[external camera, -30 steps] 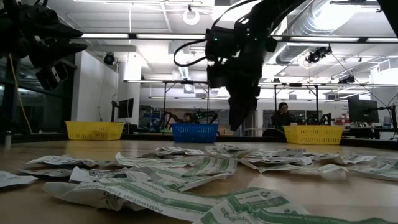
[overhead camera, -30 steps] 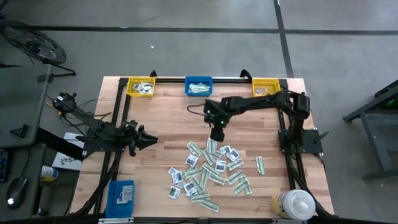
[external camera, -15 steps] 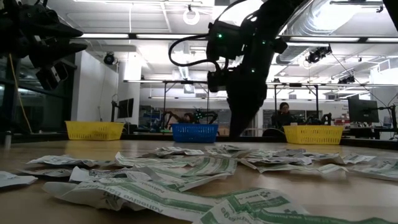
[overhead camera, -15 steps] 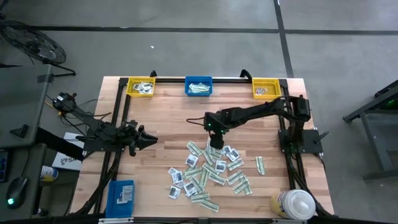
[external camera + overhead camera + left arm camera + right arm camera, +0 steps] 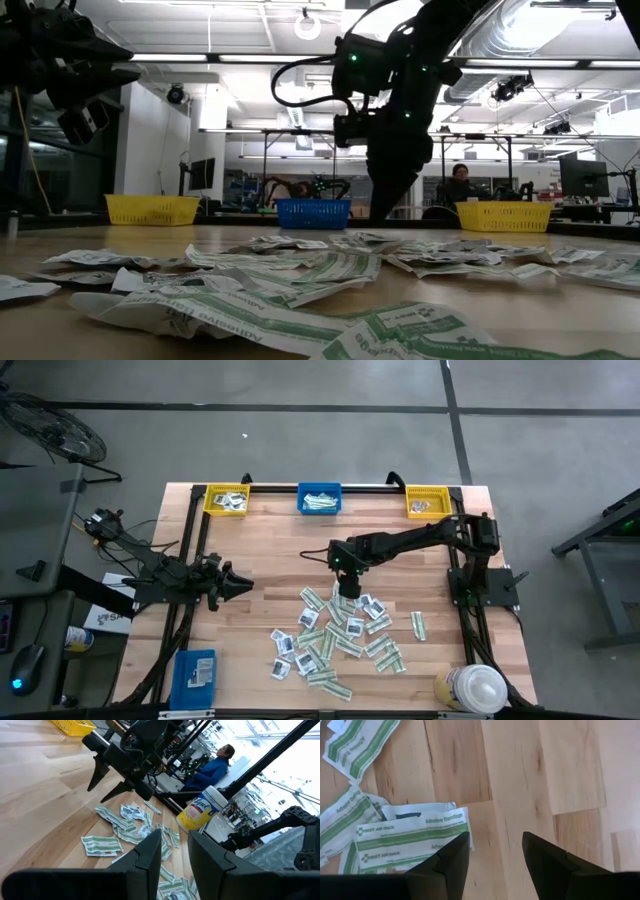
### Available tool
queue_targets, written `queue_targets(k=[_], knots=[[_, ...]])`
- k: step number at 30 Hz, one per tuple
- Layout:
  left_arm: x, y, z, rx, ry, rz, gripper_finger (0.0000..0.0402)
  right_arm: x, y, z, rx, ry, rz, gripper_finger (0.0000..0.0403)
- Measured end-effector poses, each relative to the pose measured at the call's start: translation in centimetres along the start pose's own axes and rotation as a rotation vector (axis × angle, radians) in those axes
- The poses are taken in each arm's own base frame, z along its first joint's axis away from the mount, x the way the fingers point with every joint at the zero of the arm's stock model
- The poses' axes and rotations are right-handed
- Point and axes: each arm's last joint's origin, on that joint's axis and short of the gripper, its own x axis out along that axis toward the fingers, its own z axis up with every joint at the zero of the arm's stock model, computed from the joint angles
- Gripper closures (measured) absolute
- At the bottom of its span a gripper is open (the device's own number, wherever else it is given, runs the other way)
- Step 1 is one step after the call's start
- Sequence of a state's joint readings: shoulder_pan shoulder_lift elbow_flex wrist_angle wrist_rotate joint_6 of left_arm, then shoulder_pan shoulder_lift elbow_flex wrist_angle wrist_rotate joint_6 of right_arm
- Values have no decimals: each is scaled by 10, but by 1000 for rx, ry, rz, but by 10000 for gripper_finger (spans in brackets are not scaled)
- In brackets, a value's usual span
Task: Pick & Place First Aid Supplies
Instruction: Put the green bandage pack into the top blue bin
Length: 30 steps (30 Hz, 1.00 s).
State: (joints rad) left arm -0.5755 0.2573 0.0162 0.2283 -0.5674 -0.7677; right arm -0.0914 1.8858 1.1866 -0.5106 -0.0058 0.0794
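Observation:
The first aid supplies are a loose pile of small flat paper packets, white squares and green-and-white strips, lying on the wooden table's near middle. My right gripper points steeply down at the pile's far edge, open. One of its fingers stands at the end of a green-and-white strip; the other is over bare wood. My left gripper waits level at the table's left, open, with nothing between its fingers. My right gripper is low over the table, with one fingertip at the strip's end. Whether it touches the strip or the wood cannot be told. Nothing lies between the fingers.
Along the far edge stand a yellow bin, a blue bin and another yellow bin, each with packets inside. A blue box sits at the near left, a white-capped bottle at the near right. People sit in the room beyond.
My right gripper has gone down and toward the table's near edge, onto the pile's far edge, tipping more steeply downward, and then slowed. Its fingers have stayed open. The packets lie as before.

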Motion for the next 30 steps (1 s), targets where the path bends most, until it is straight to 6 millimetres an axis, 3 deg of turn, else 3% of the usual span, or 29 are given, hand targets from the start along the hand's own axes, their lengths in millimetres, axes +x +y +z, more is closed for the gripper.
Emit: queue_targets(k=[11, 30], knots=[[0, 0, 0, 1, -1, 1, 305, 1, 15, -2, -85, -3, -55, 226], [0, 0, 0, 1, -2, 2, 305, 14, 14, -22, 0, 26, -134, 226]])
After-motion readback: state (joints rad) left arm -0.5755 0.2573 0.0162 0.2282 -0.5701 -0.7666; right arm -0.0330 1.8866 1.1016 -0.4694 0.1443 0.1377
